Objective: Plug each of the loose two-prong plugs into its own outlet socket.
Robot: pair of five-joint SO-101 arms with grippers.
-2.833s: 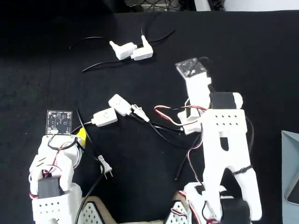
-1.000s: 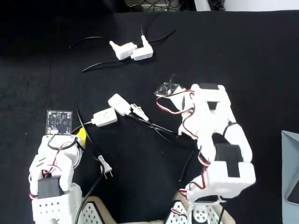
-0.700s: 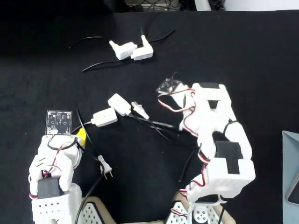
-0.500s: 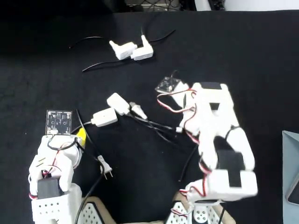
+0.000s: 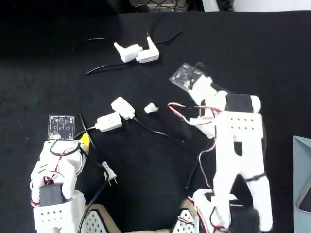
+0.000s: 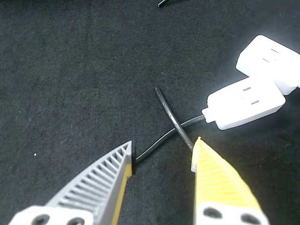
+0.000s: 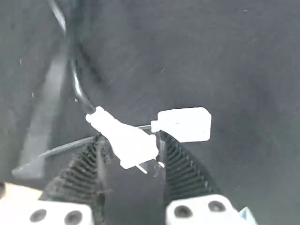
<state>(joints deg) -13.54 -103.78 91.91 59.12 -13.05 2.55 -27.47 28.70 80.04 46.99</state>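
Observation:
My right gripper is shut on a white two-prong plug, its prongs pointing back toward the wrist. In the high view that plug hangs just right of two white outlet sockets, with its black cable trailing down to the right. One socket lies right behind the held plug. My left gripper is open low over the cloth, straddling a black cable, with both sockets a short way ahead. A loose white plug lies beside the left arm.
Two more white sockets with black leads lie at the back of the black cloth. A small circuit board sits by the left arm. A grey object stands at the right edge.
The right arm folded down to the plug by the sockets, shut on it, then stretched out again and raised it slightly up and right. The left arm stayed still.

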